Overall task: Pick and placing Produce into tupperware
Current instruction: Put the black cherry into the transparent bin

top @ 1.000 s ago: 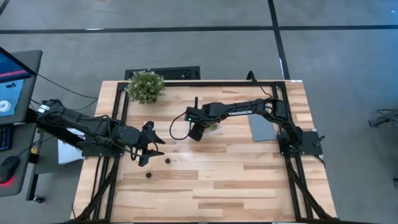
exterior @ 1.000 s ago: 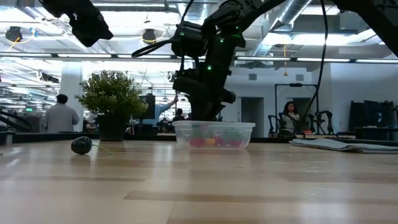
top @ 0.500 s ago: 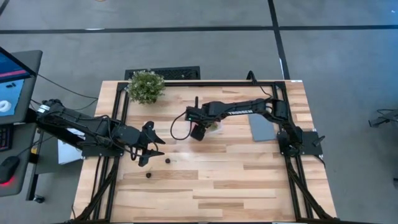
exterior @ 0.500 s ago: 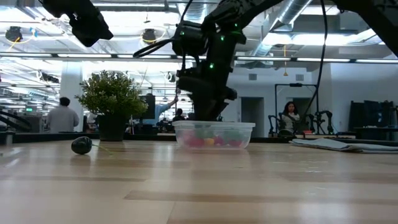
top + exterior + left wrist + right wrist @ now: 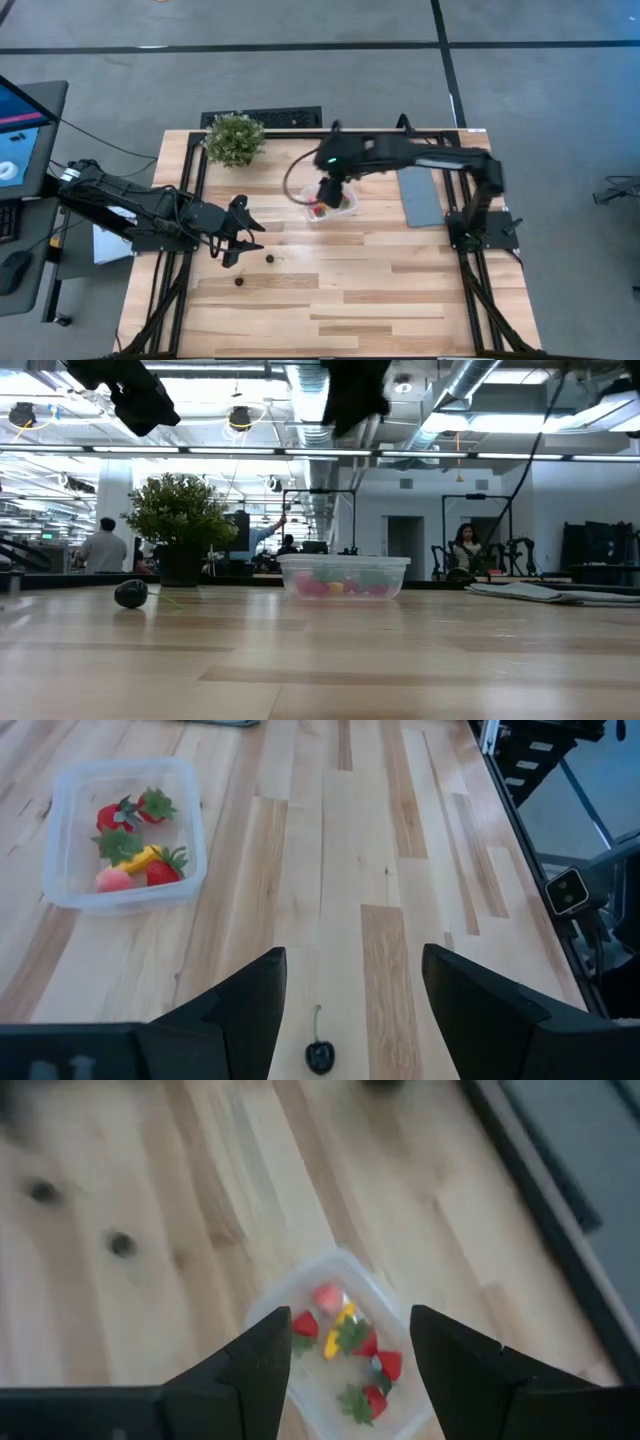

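Your tupperware point(image 5: 331, 207) is a clear, thin-walled plastic tub with rounded corners, sitting on the pale planked wood table point(image 5: 380, 290) a little toward 12 o'clock of its centre. Through its walls you can make out red strawberry pieces point(image 5: 150, 805) with green tops and one yellow-orange piece point(image 5: 137, 858); in the low view they read only as soft red, yellow and green blurs point(image 5: 335, 584).

Two dark round berries point(image 5: 269, 257) lie loose on the boards near 8 o'clock — one shows a thin stem point(image 5: 318, 1050) in the left wrist view.

The right gripper point(image 5: 331, 190) hangs above the tub, partly covering it from overhead; its fingers point(image 5: 250, 1370) stand wide apart with nothing between them. The low view cuts it off at the upper edge.

The left gripper point(image 5: 240, 232) sits at 9 o'clock, spread wide and empty, beside the nearer berry.

A matte grey slab point(image 5: 420, 201) lies at 2 o'clock, a bushy potted plant point(image 5: 234, 139) at 11.
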Tool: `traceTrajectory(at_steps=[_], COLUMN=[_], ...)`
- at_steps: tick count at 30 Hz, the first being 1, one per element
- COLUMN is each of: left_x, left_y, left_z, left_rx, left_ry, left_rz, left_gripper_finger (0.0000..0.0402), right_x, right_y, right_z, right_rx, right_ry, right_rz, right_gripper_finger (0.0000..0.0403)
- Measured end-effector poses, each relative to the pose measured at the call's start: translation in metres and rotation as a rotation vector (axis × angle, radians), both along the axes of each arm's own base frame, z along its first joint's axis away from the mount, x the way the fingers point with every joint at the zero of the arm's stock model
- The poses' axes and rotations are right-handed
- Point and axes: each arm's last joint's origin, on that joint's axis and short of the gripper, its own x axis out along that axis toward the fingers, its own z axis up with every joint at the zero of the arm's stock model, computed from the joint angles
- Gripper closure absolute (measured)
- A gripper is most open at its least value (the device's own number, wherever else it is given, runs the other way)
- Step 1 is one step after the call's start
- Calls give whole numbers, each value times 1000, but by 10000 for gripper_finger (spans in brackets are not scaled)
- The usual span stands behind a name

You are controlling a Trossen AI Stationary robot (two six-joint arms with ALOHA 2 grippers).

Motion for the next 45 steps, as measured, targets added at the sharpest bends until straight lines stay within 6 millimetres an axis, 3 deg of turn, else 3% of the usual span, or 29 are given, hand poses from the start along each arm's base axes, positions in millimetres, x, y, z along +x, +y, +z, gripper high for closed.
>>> traceTrajectory(at_steps=[4, 9, 15, 22, 27, 34, 45], left_x=[0, 0, 2, 21, 39, 67, 81], left_y=[0, 0, 5, 3, -5, -20, -25], left_z=[0, 0, -5, -35, -52, -76, -105], left_rx=[0, 10, 27, 194, 164, 140, 95], left_ry=[2, -4, 35, 231, 347, 486, 648], left_rz=[0, -7, 96, 20, -43, -82, -5], left_gripper_finger=[177, 177, 177, 177, 177, 177, 177], right_x=[-44, -102, -166, -209, -222, -221, -218], right_y=[12, 27, 38, 34, 29, 27, 27], right_z=[45, 61, 36, -7, -31, -50, -51], right_rx=[-10, -59, -51, 0, 23, 21, 15], right_ry=[-126, -245, -391, -495, -467, -436, -431], right_rz=[15, -9, -81, -215, -285, -304, -308], right_gripper_finger=[173, 173, 173, 173, 173, 173, 173])
